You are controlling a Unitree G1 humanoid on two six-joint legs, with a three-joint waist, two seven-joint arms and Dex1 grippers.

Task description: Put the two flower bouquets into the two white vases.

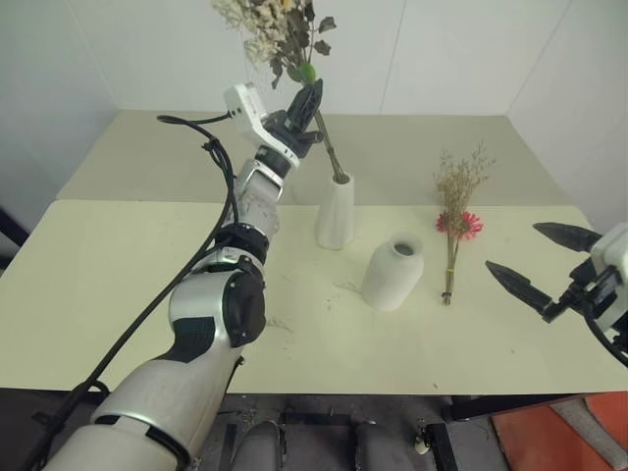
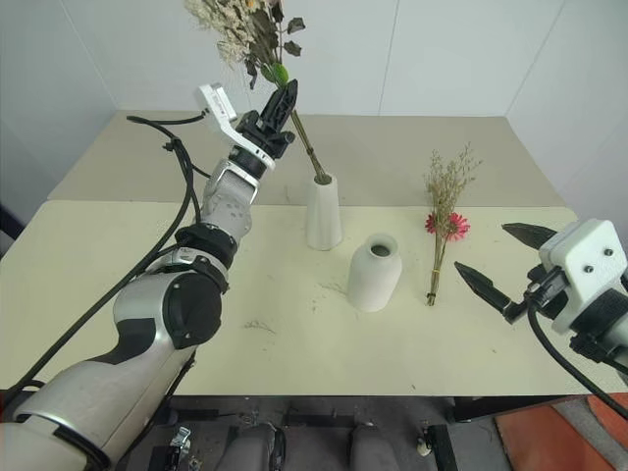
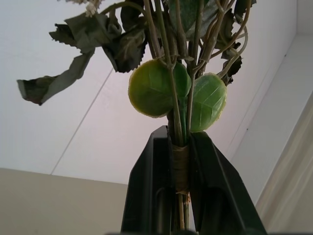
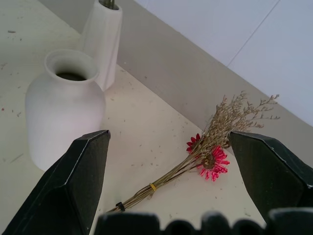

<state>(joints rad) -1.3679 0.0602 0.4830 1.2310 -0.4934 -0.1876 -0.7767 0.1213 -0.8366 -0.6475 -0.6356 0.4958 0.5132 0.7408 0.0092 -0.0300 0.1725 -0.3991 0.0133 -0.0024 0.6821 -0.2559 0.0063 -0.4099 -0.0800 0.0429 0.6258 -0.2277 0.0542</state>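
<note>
Green bushy bouquet (image 3: 171,93) stems pinched between left gripper (image 3: 182,166) jaws

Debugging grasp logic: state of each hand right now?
Left hand: closed on the bushy bouquet, stems in the tall vase.
Right hand: open, holding nothing.

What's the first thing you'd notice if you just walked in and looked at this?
The left gripper holds a bushy bouquet high, its stems reaching down into the tall vase at the back of the table. In front stands a round vase, and to its right a slim bouquet with a pink flower lies flat, near the right gripper with jaws wide open.
</note>
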